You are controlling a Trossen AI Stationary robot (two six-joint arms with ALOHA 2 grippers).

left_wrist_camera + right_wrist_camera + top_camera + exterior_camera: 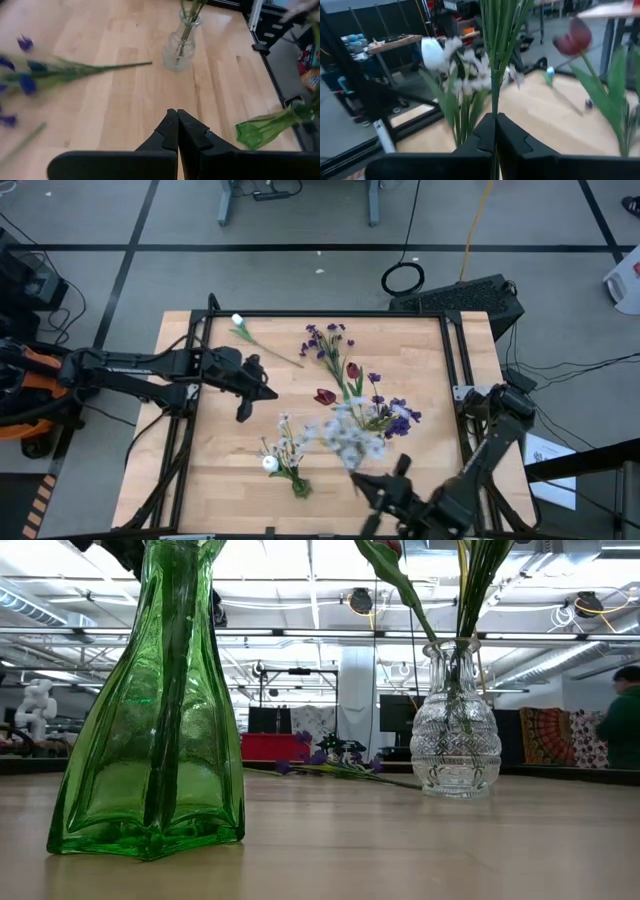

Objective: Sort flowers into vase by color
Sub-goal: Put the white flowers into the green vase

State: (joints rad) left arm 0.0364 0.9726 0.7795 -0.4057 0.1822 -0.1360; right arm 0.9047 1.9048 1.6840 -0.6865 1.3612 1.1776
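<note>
My right gripper [362,480] [495,117] is shut on a green flower stem, near the table's front edge. The blurred white spray [350,438] above the table seems to be its bloom. A green glass vase [150,740] holds white flowers [285,450]. A clear glass vase [455,740] holds stems, among them a dark red tulip [575,35]. Purple flowers [325,340] and a white-budded flower [240,328] lie flat on the table at the far side. My left gripper [266,392] [177,112] is shut and empty above the table's left middle. My right gripper pinches the green stem [493,100] between its two fingers. The stem runs up out from between the fingertips and stands clear of the table. Which part of the stem's length the fingers hold does not show.
The wooden tabletop [220,450] has a black frame [455,350] along its edges. More purple blooms [400,418] stand right of centre. Beyond the table are cables, a dark case [470,295] and, in the low view, a person [620,730] far off.
</note>
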